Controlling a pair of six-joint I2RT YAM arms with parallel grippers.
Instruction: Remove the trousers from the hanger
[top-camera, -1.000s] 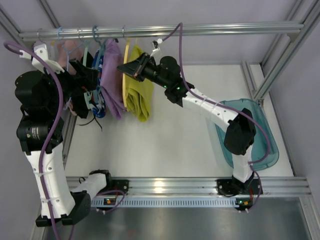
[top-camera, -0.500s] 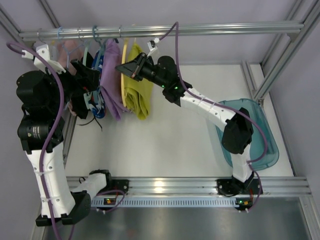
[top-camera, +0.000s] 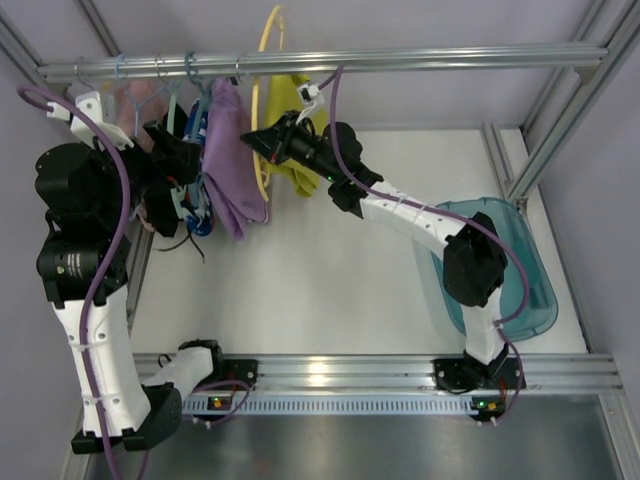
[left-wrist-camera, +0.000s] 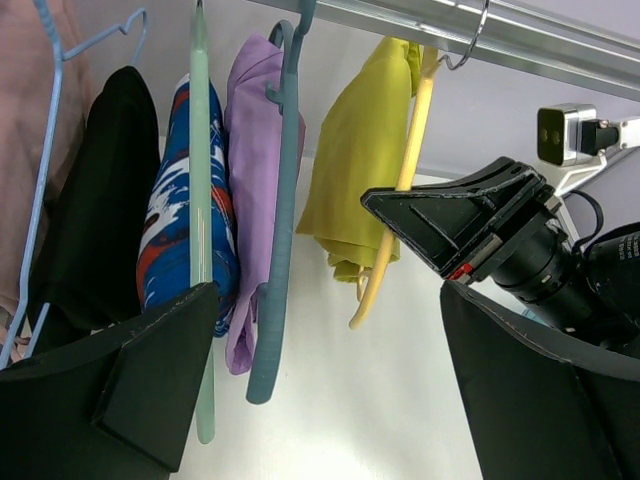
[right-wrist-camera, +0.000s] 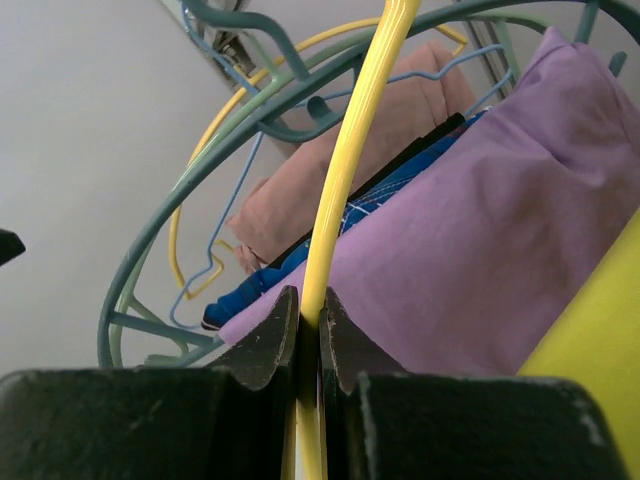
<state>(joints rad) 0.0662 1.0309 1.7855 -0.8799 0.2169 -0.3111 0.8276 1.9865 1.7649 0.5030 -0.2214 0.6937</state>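
Observation:
The yellow hanger (top-camera: 262, 95) hangs tilted on the rail, one end poking up above the bar. My right gripper (top-camera: 266, 139) is shut on its thin arm (right-wrist-camera: 350, 170), jaws pinched tight around it (right-wrist-camera: 308, 322). The yellow-green trousers (top-camera: 297, 168) hang bunched over the hanger just right of the grip. In the left wrist view the trousers (left-wrist-camera: 350, 170) drape over the hanger (left-wrist-camera: 402, 190), whose metal hook is on the rail. My left gripper (left-wrist-camera: 330, 400) is open and empty, to the left among the other garments (top-camera: 185, 170).
A metal rail (top-camera: 450, 57) carries teal hangers (left-wrist-camera: 280, 250) with purple (top-camera: 232, 160), blue patterned (left-wrist-camera: 180, 220), black (left-wrist-camera: 95, 200) and pink clothes. A teal bin (top-camera: 530, 270) sits at the table's right. Frame posts stand at both sides.
My right gripper has swung the yellow hanger upward, so its end now rises above the rail; the trousers shifted to the right of it. The left arm has barely moved.

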